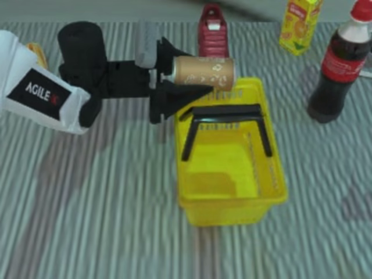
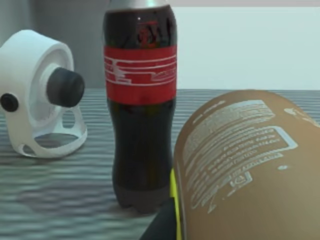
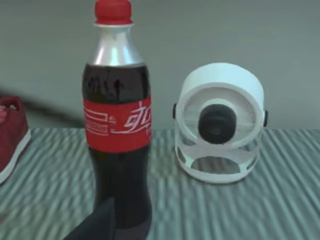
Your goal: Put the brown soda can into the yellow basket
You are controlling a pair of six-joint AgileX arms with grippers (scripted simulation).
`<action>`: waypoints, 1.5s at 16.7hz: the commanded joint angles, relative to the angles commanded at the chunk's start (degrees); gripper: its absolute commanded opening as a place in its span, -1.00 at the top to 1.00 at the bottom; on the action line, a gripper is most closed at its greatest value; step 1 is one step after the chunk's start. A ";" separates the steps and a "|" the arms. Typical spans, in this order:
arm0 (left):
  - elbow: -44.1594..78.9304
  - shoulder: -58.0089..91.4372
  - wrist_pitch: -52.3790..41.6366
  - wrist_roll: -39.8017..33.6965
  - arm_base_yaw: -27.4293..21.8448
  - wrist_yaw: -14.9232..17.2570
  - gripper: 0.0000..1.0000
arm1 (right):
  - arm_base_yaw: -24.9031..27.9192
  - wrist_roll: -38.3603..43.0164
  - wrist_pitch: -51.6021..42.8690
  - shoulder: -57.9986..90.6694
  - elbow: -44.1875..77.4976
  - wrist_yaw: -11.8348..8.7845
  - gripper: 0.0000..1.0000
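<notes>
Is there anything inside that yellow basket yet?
No: the yellow basket shows only its bare floor and folded black handles. The left gripper holds the brown soda can over its far rim.

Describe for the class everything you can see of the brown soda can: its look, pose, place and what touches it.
The brown soda can is a tan-brown cylinder that looks like metal, with pale swirly marks and, in the left wrist view, pale printed text. It lies on its side, held off the table by the left gripper, fingers pressing on its two sides. From above it sits over the far rim of the yellow basket, not yet inside.
</notes>
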 joint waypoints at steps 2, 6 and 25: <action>0.00 0.00 0.00 0.00 0.00 0.00 0.55 | 0.00 0.00 0.00 0.00 0.00 0.00 -1.00; 0.00 0.00 0.00 0.00 0.00 0.00 -0.06 | 0.00 0.00 0.00 0.00 0.00 0.00 -1.00; -1.03 -3.47 -1.37 -0.61 0.35 -2.01 -1.00 | 1.48 -2.03 -2.91 3.26 3.22 -0.18 -1.00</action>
